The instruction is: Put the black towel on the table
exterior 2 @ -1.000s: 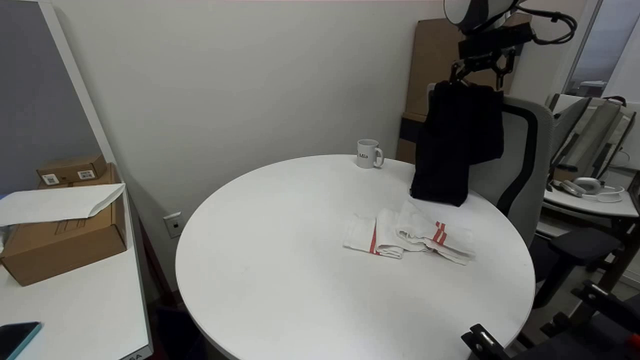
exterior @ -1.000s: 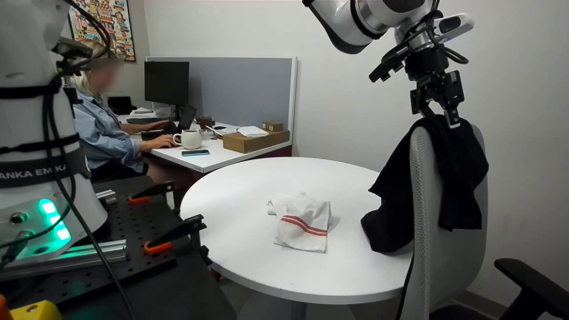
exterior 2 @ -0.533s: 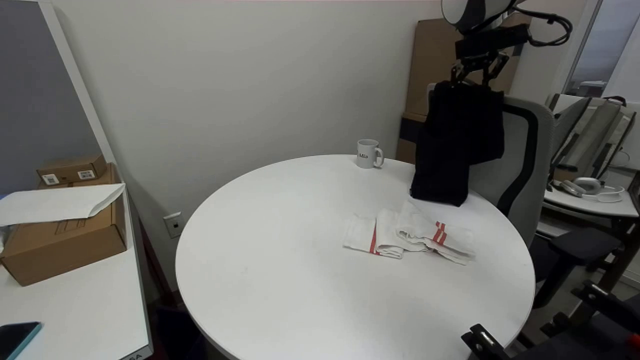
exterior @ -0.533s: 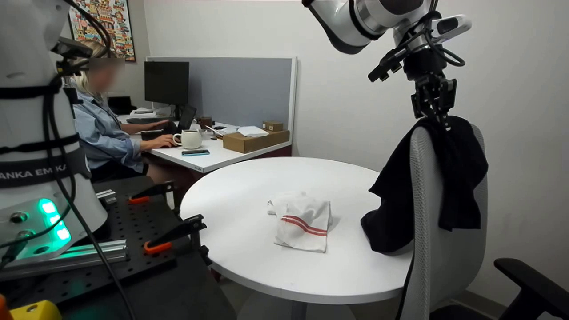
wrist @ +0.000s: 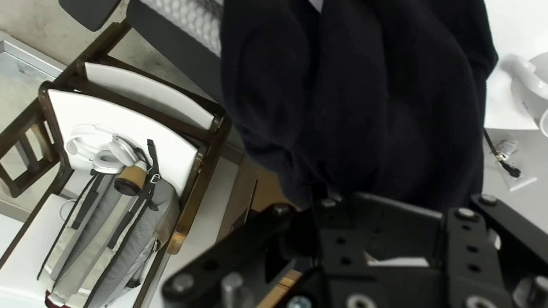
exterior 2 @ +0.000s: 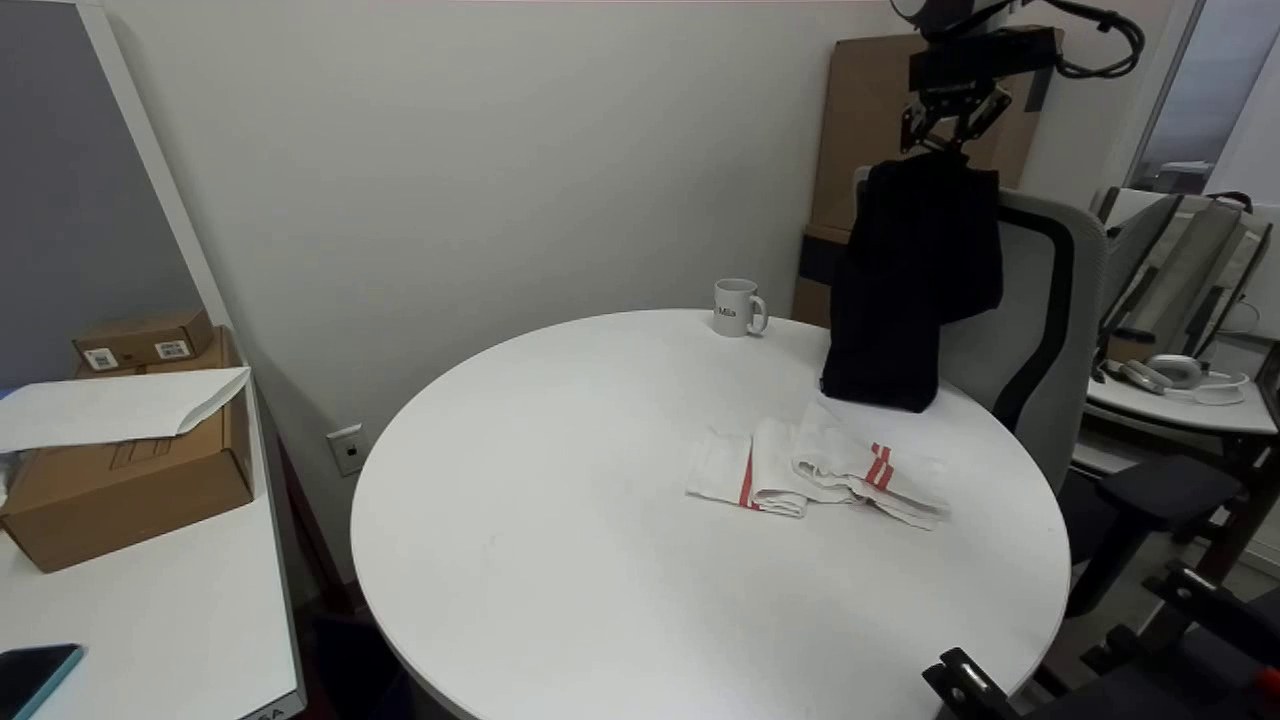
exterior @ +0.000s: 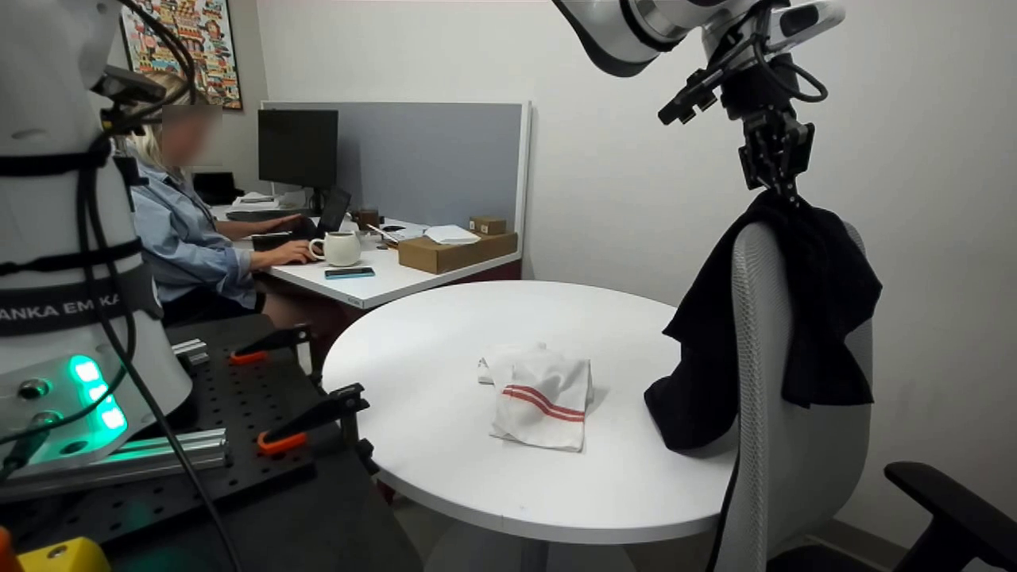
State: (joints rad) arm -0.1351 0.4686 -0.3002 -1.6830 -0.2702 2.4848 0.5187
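The jaws of the gripper (exterior: pixel 784 196) are pinched together and have hold of the very top of the black towel (exterior 2: pixel 912 290). That bit pokes up a little above the back of the chair (exterior: pixel 818 461). The rest of the towel hangs under the jaws, with some cloth on each side of the chair back. On one side it hangs low, over the round white table (exterior 2: pixel 600 520); I cannot tell if it touches the top.
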